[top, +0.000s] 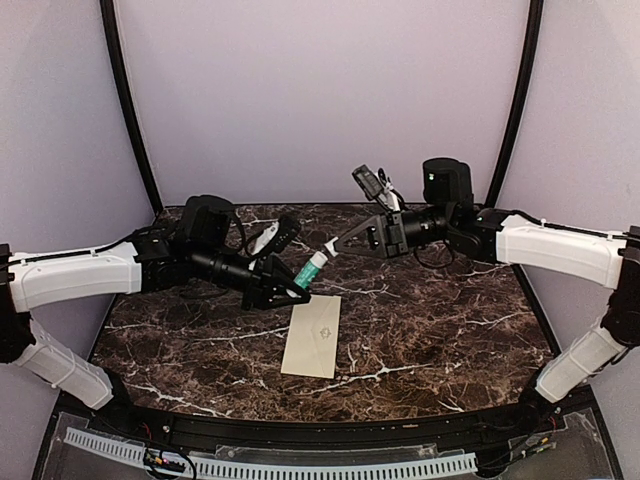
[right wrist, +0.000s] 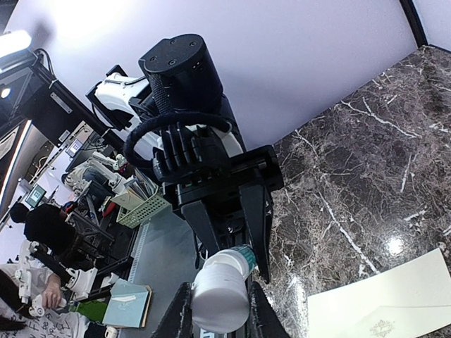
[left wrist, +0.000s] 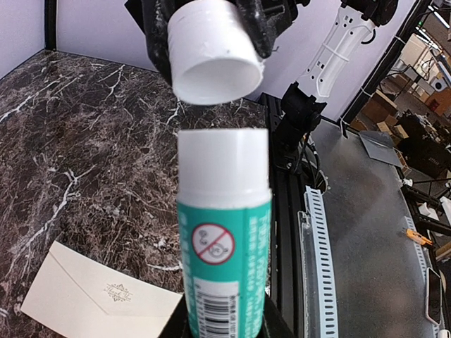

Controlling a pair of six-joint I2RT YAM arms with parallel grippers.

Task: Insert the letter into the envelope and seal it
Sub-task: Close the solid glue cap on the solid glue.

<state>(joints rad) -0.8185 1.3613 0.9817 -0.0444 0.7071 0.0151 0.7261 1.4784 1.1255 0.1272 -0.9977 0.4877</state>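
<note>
Notably, left claw [top: 297, 288] grips the glue stick [left wrist: 224, 232], right claw [top: 338, 245] its detached cap [left wrist: 211, 56]; either smooth cylinder could slip.

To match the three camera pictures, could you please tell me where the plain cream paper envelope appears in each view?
Top external: the plain cream paper envelope lies mid-picture on the dark marble table, just below the teal-labelled white plastic glue stick.
Left wrist: bottom left corner, emblem showing.
Right wrist: bottom right corner, cut by the edge.
Shared landmark: the glue stick, in all three.
</note>
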